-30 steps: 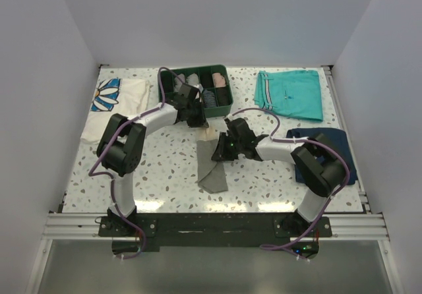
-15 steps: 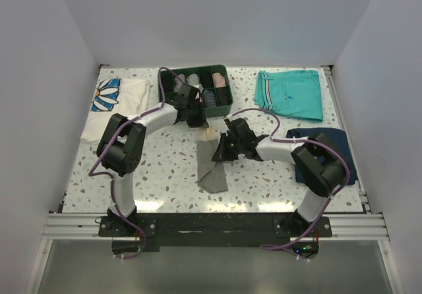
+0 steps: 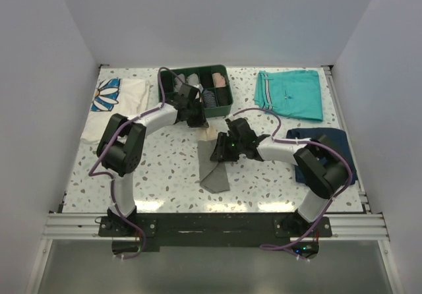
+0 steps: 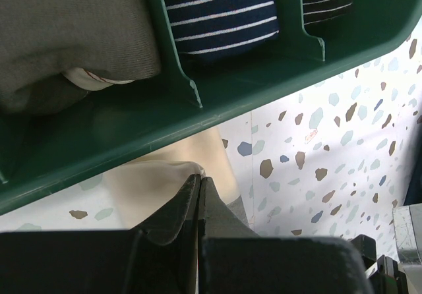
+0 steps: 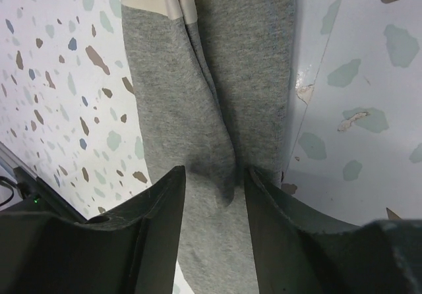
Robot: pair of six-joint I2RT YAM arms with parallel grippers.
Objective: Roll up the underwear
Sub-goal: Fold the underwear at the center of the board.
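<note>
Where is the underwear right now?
In the top view, the underwear lies mid-table, a grey strip running from beside the green tray toward the near edge.

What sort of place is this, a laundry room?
Probably a robot test bench, not a home laundry: bare white walls box in a speckled table, two robot arms are bolted along its edge, and a green tray holds rolled clothes.

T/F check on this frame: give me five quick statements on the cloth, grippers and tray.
1. The left gripper is shut on the beige end of the underwear. True.
2. The right gripper is clamped shut. False: its fingers stand apart over grey cloth.
3. The green tray is empty. False: it holds rolled garments.
4. The teal shorts lie flat at the far right. True.
5. The underwear is fully rolled. False: it lies as a long strip.
</note>
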